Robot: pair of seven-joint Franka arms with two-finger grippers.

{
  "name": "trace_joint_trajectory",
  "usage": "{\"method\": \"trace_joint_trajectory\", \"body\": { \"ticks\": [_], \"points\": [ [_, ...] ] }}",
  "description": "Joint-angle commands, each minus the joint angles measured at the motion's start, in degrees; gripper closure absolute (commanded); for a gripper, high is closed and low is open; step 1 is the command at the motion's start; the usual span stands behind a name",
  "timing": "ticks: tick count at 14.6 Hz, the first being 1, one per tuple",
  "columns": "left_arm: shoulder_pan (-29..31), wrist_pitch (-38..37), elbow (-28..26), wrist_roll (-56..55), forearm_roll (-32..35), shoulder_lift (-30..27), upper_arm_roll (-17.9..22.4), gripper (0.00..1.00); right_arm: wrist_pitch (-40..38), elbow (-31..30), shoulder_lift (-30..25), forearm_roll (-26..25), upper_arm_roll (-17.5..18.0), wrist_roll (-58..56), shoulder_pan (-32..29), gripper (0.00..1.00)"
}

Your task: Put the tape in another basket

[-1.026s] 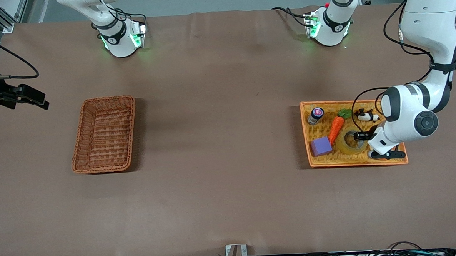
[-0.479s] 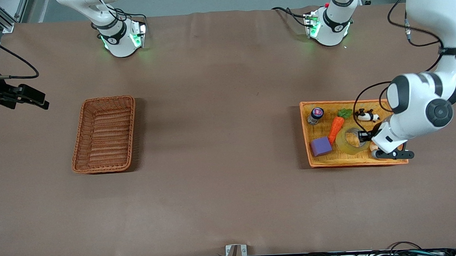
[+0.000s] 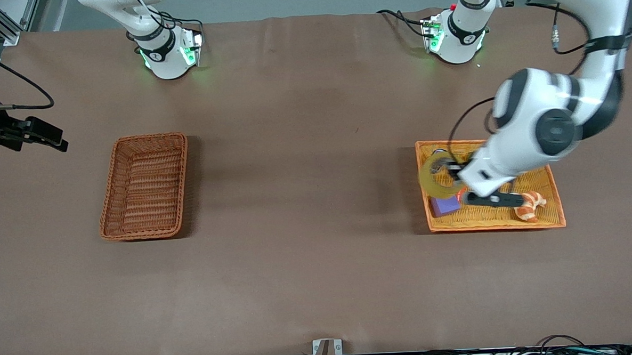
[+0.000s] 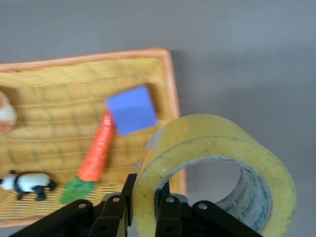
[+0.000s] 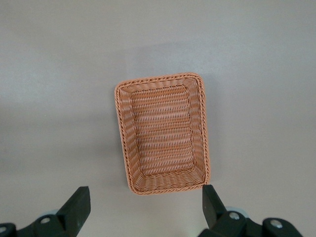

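- One right gripper (image 3: 53,141), up in the air at the right arm's end of the bench (image 3: 308,252), above the bench edge. Arm waits. In the right wrist view its two fingers (image 5: 76,210) are spread wide, nothing between them.
- One basket (image 3: 144,186), reddish-brown wicker, narrow, on the bench toward the right arm's end. Nothing in it. Right wrist view sees the same basket (image 5: 163,132) from above, bare weave inside.
- One tray (image 3: 554,194), orange-yellow flat weave, on the bench toward the left arm's end.
- One tape (image 3: 437,175) roll, yellowish, see-through. Lifted off the tray, in the air over the tray's edge on the side toward the basket.
- One left gripper (image 3: 457,172), over the tray, pinching the tape. Left wrist view: tape (image 4: 217,170) wall clamped between the two fingers (image 4: 169,212), one inside the ring, one outside; grey core visible.
- In the tray, counted across both views: one purple cube (image 3: 443,206), partly under the tape in the front view; one toy carrot (image 4: 97,150); one toy panda (image 4: 27,182); one croissant-like orange piece (image 3: 529,205) near the tray's edge nearer the front camera.
- Cube (image 4: 131,109) lies just beside the carrot's tip, close to the tray (image 4: 170,84) rim.
- Two arm bases with green lights along the bench's top edge in the front view.
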Motion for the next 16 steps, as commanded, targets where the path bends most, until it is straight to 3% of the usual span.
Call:
{"method": "trace_joint_trajectory", "body": {
  "ticks": [1,6,7,10,13,16],
  "points": [
    [-0.07,1.26,4.64,-10.30,2.82,5.69,-8.77,0.94,-0.12,-0.11,-0.51,1.05,0.10,0.46,-0.22,0.00],
    [-2.08,4.77,11.40,-32.37,9.22,15.52,-23.63,0.99,-0.12,-0.11,-0.51,1.05,0.10,0.46,-0.22,0.00],
    [-4.00,7.58,14.20,-36.84,11.32,18.94,-24.70,1.00,-0.04,-0.11,-0.51,1.05,0.10,0.46,-0.22,0.00],
    [-13.31,9.53,22.21,-43.03,20.37,27.39,-24.71,1.00,-0.04,-0.11,-0.51,1.05,0.10,0.46,-0.22,0.00],
    [-18.69,16.89,26.61,-42.96,21.10,33.46,-24.18,1.00,-0.04,-0.11,-0.51,1.05,0.10,0.46,-0.14,0.00],
    [-23.00,26.46,28.38,-42.51,21.19,36.46,-18.05,0.94,0.05,-0.11,-0.42,1.05,0.10,0.46,-0.22,0.00]
  ]
}}
